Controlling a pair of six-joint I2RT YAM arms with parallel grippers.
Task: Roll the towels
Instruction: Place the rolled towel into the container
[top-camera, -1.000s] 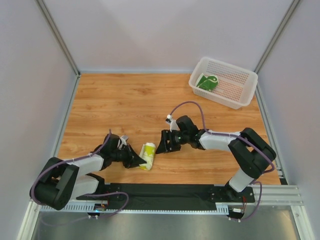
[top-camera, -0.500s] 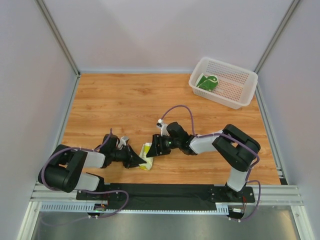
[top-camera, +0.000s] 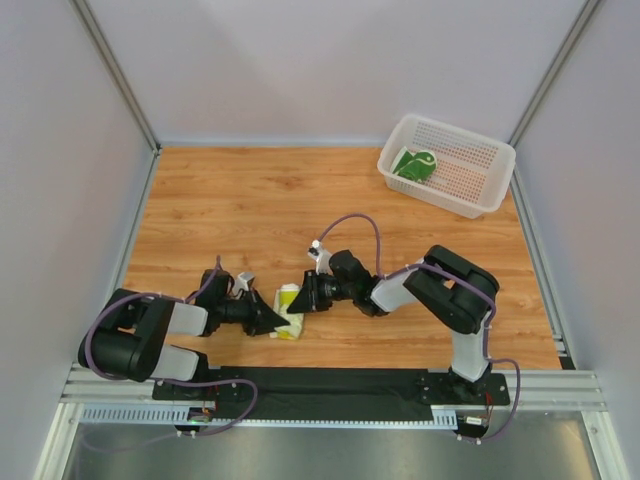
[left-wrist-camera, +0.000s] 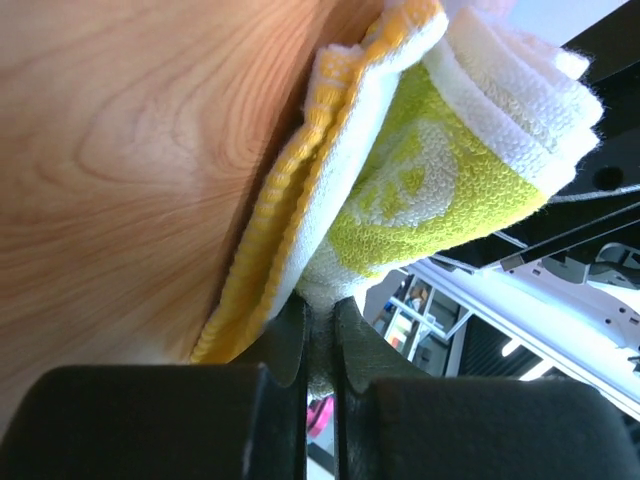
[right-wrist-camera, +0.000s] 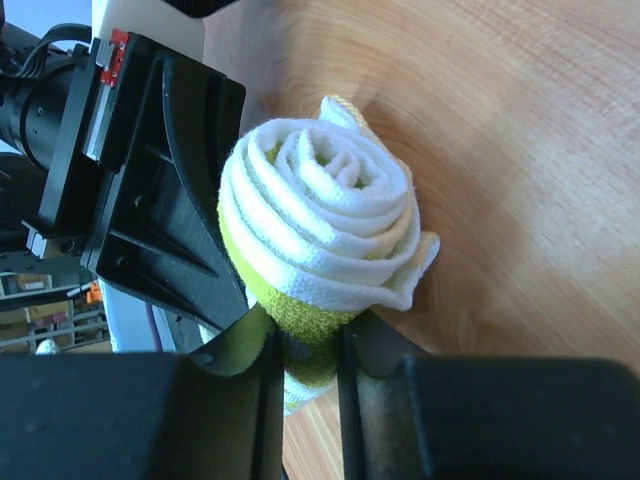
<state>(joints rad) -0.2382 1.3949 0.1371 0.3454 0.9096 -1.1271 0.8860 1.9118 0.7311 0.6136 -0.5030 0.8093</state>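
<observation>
Wood-grain table (top-camera: 250, 210) with pale walls on three sides, and the white perforated basket (top-camera: 430, 195) parked in its far right corner, so everything below is placed off that basket.

The dark green towel (top-camera: 414, 163) is sitting inside the basket, at its left end, looking bunched or loosely folded. Hard to say more from the overhead view.

The cream-yellow towel (top-camera: 289, 310) is well away from the basket, off toward the near left, close to the front edge of the table. It's rolled up. The right wrist view looks straight at its end, and you can see a neat white spiral (right-wrist-camera: 320, 220) with lime-green terry wrapping the outside.

Both arms reach in low and meet at that roll, nowhere near the basket. The left gripper (top-camera: 272, 320) is on the side of the roll that faces away from the basket. Its wrist camera shows the two fingers nearly together (left-wrist-camera: 320, 320), with a thin bit of the towel's edge (left-wrist-camera: 430, 170) pinched between them. The right gripper (top-camera: 303, 297) comes in from the basket side, and its fingers (right-wrist-camera: 305, 340) straddle the lower part of the roll, pressed against the green outer layer on either side, so it's closing on the towel.

The roll looks propped up a bit between the two of them, with one end tipped off the wood.
</observation>
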